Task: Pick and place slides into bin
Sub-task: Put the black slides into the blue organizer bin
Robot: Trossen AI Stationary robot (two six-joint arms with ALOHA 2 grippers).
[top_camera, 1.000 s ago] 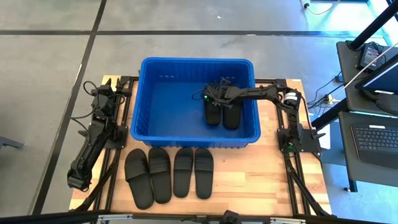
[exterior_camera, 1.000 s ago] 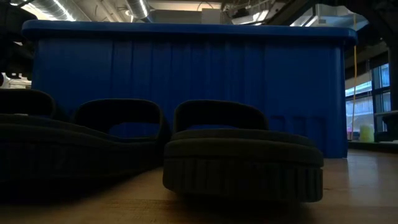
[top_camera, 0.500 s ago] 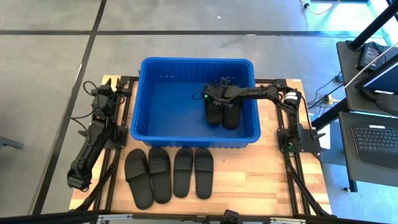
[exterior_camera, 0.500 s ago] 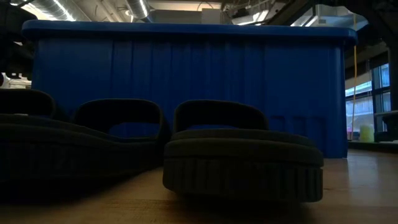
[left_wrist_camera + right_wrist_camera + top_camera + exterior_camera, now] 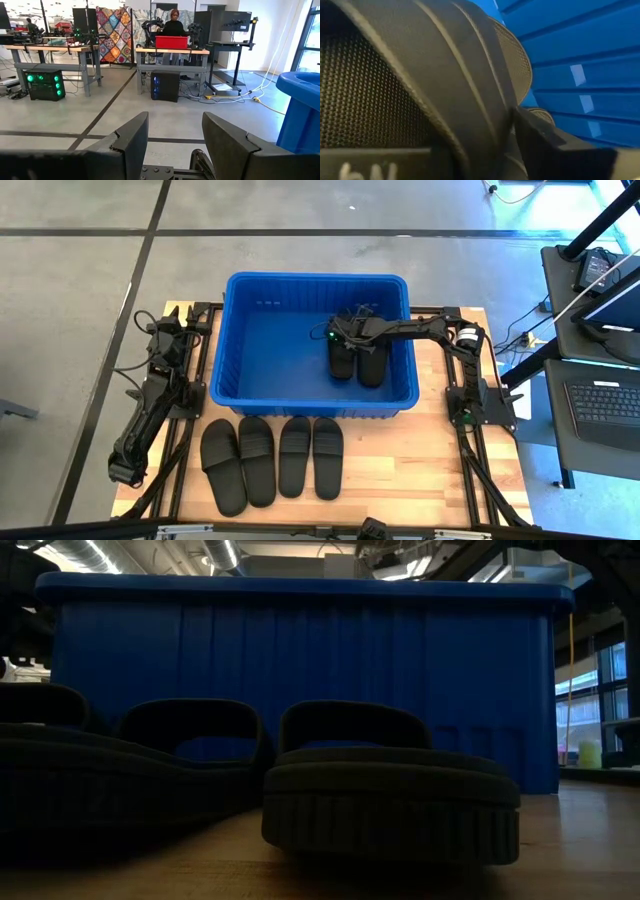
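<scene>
The blue bin [image 5: 315,278] stands at the table's far middle. Two black slides [image 5: 342,358] [image 5: 373,362] lie side by side on its floor at the right. My right gripper [image 5: 338,337] reaches into the bin from the right, above the far end of the left one. In the right wrist view its fingers stand apart on either side of that slide's strap [image 5: 445,75]. Several more slides [image 5: 275,460] lie soles down in a row on the table in front of the bin. My left gripper [image 5: 175,135] is parked open at the table's left, holding nothing. My right gripper comes slanting down from the table's right, with its fingers on either side of the strap of the left slide in the bin. One finger [image 5: 545,145] stands right beside the strap's edge [image 5: 507,115]; I cannot tell whether it touches. The slide lies on the bin's floor.
The bin's left half [image 5: 265,350] holds nothing. Its ribbed wall [image 5: 580,50] is close beyond the right gripper. In the low view the row of slides [image 5: 390,790] lies before the bin's near wall [image 5: 300,650]. A person stands at benches far off in the room [image 5: 174,22].
</scene>
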